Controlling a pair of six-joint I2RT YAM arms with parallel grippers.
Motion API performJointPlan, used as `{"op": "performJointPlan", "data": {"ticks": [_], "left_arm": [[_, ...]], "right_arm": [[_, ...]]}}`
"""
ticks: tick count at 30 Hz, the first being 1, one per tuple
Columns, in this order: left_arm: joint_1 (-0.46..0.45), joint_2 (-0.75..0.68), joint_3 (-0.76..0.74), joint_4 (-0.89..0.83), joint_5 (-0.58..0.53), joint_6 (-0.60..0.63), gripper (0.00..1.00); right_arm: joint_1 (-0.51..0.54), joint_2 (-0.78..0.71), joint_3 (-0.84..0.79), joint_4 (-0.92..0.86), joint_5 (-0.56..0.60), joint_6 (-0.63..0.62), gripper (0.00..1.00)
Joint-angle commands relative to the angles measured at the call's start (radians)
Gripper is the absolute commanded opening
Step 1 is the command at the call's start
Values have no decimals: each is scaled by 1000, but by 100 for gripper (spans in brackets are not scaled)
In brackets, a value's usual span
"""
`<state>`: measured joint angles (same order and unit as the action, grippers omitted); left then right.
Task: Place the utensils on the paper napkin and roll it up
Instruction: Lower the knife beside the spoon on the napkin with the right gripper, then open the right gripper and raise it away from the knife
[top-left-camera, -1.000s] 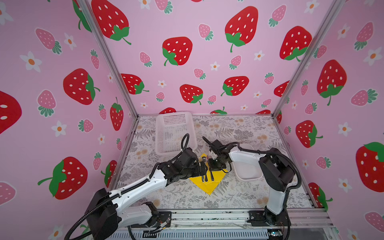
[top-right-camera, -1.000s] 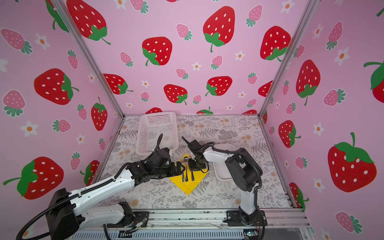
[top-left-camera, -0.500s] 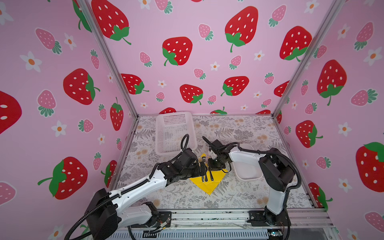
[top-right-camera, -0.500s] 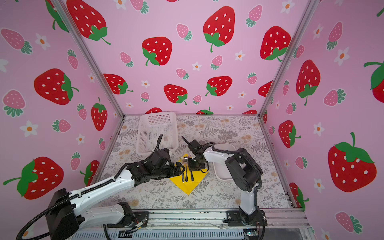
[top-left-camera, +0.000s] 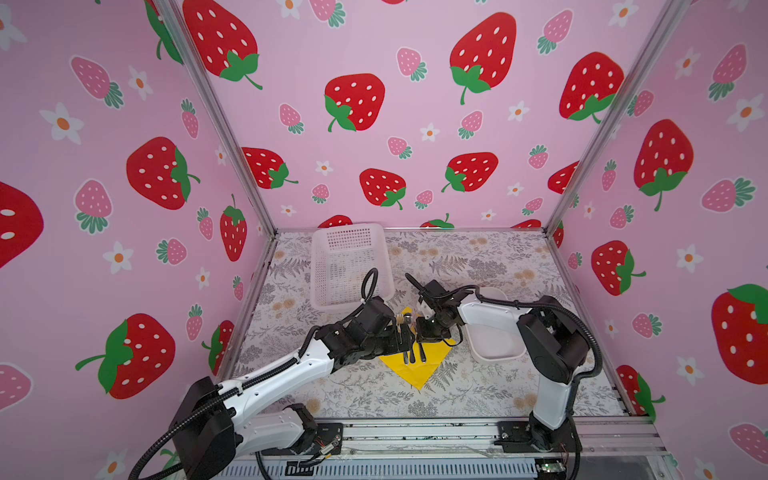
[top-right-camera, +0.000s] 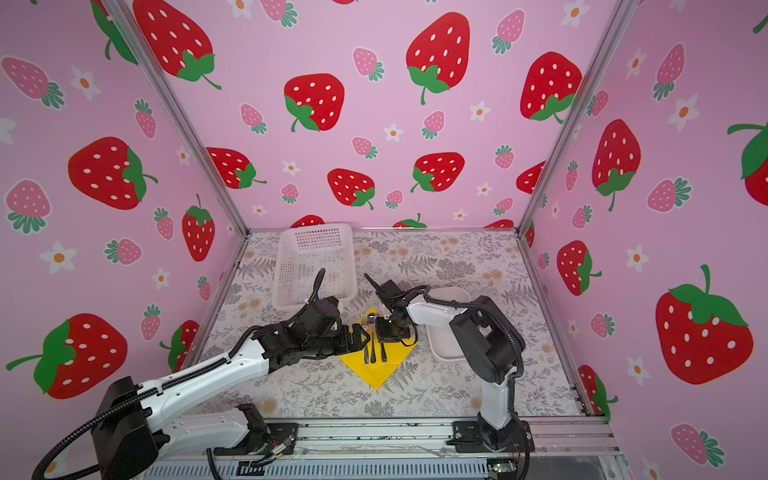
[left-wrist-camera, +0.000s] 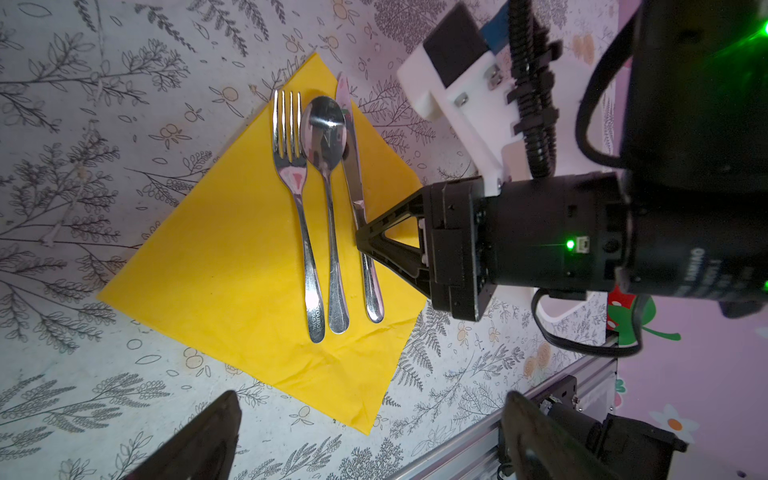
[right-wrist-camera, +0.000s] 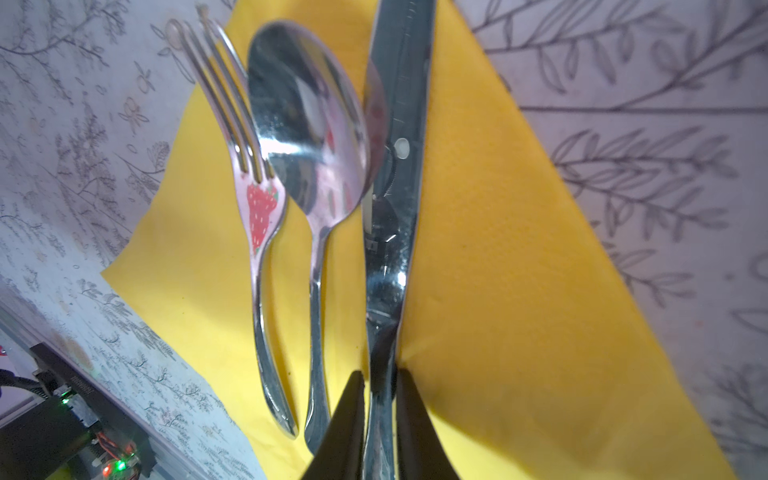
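Note:
The yellow paper napkin (top-left-camera: 417, 371) (top-right-camera: 376, 370) (left-wrist-camera: 224, 266) lies as a diamond on the floral table. On it the utensils lie side by side: fork (left-wrist-camera: 296, 195) (right-wrist-camera: 259, 216), spoon (left-wrist-camera: 326, 137) (right-wrist-camera: 309, 120) and knife (left-wrist-camera: 356, 183) (right-wrist-camera: 395, 199). My right gripper (right-wrist-camera: 379, 380) (top-left-camera: 424, 332) (left-wrist-camera: 360, 243) is shut on the knife's handle, low over the napkin. My left gripper (left-wrist-camera: 370, 409) (top-left-camera: 402, 337) hovers open at the napkin's left corner, holding nothing.
A white mesh basket (top-left-camera: 321, 270) stands behind the left arm. A white oblong tray (top-left-camera: 496, 338) sits right of the napkin, under the right arm. The aluminium rail (top-left-camera: 415, 432) runs along the table's front edge.

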<state>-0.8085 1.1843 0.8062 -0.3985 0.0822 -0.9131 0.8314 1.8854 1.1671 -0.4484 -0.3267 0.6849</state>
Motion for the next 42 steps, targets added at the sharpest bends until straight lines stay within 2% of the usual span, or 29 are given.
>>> {"op": "performJointPlan", "data": {"ticks": [1,11,24,32,42], "left_arm": [[3,-6,-1,1,-6,-4,99],[4,-2,1,-2,-4,-6,99],[5,-12,-4,-11,-1,-10,99],[4,-37,-32,-14,5,-21,99],[-17,-96,-77,-16,29,-35,99]], "right_arm": [[7,-13,-13,1,-15,8,18],[6,-12,-3,-49,36,-37,18],[5,-103,-9,-45,82,-40,23],[5,-218,-78,-17,222,14,23],[-26,-415,-274,-7,433,126,23]]}}
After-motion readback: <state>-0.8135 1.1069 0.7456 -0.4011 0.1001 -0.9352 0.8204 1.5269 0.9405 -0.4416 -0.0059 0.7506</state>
